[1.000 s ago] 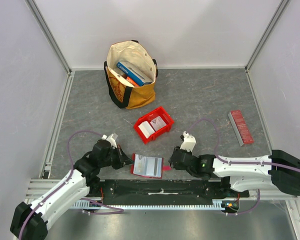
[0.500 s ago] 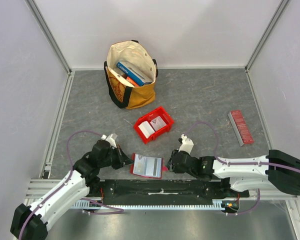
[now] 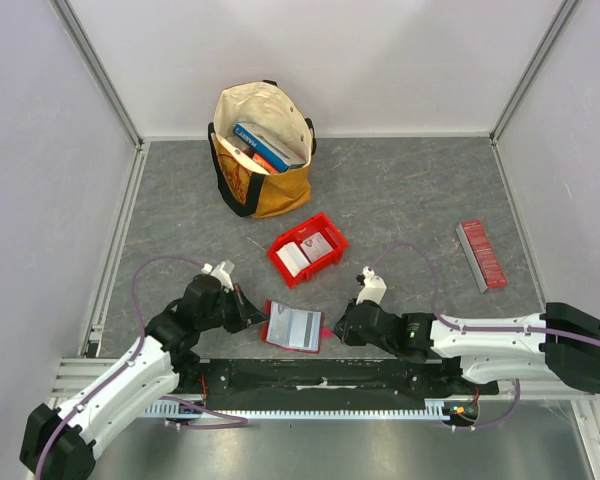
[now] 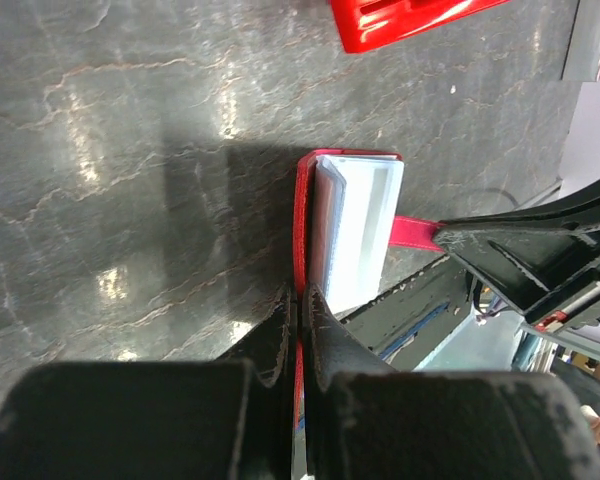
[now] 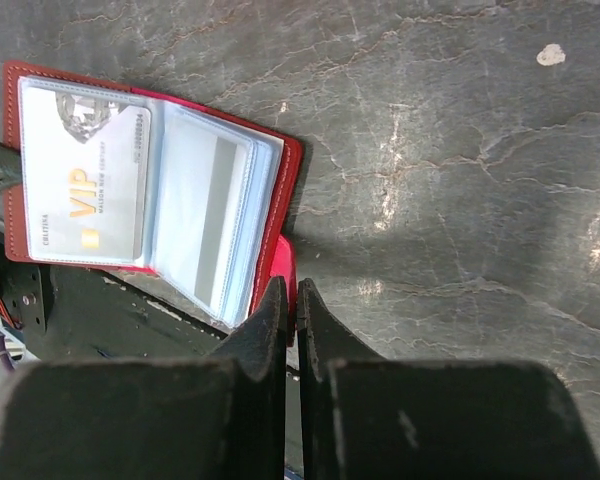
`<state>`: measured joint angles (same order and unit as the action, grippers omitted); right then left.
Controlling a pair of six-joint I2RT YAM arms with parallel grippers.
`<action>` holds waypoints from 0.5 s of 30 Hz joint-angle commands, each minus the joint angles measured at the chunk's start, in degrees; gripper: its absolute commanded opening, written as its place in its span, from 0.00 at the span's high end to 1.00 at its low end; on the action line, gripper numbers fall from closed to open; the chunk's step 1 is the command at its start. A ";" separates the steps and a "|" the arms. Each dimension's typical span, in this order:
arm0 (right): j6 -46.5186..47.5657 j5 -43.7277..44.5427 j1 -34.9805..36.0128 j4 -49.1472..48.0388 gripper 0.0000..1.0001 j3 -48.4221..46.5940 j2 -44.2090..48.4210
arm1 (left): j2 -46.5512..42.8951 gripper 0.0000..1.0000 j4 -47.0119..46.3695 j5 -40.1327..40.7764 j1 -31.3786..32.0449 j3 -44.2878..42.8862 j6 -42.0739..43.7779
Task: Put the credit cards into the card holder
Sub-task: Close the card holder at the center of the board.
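The card holder [image 3: 295,328], a dark red wallet, lies open at the table's near edge between both arms. Its pale slots [image 5: 195,210] show, and a grey VIP card [image 5: 85,180] sits in one of them. My left gripper [image 3: 259,314] is shut on the edge of the holder's left cover [image 4: 302,230]. My right gripper [image 3: 336,329] is shut on the little red snap tab [image 5: 284,262] at the holder's right side. Two pale credit cards [image 3: 293,260] [image 3: 317,245] lie in the red bin.
The red plastic bin [image 3: 325,262] stands just behind the holder. A cream and yellow tote bag [image 3: 280,195] with blue books is at the back. A ridged red strip [image 3: 481,255] lies at the right. The black base rail [image 3: 320,378] runs under the holder's near edge.
My right gripper has slid left to the holder and shut on its snap tab. The holder has shifted slightly. The left gripper has kept its hold.
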<state>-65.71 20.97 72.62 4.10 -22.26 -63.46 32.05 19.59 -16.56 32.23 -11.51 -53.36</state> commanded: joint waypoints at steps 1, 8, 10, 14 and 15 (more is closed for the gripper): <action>1.38 0.56 0.24 -3.48 0.99 0.64 -1.31 | 2.83 0.98 -4.47 -2.50 0.03 -5.54 3.53; 2.96 1.70 0.24 -9.02 1.00 1.43 -2.81 | 9.77 0.96 -8.95 -9.10 0.73 -8.88 5.81; 3.13 2.32 0.24 -9.81 1.00 1.52 -3.16 | 11.36 0.91 -11.59 -10.68 1.96 -8.97 5.99; 3.40 3.02 0.24 -10.60 1.00 1.61 -4.39 | 14.08 0.80 -13.62 -7.89 6.17 -9.76 5.55; 3.40 3.11 0.24 -10.86 1.00 1.61 -4.65 | 15.22 0.79 -14.05 -7.01 7.31 -10.02 5.55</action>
<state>-63.29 21.74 72.62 -3.49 -21.02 -67.07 44.91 10.85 -23.07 35.99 -18.61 -49.80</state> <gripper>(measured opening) 0.059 0.185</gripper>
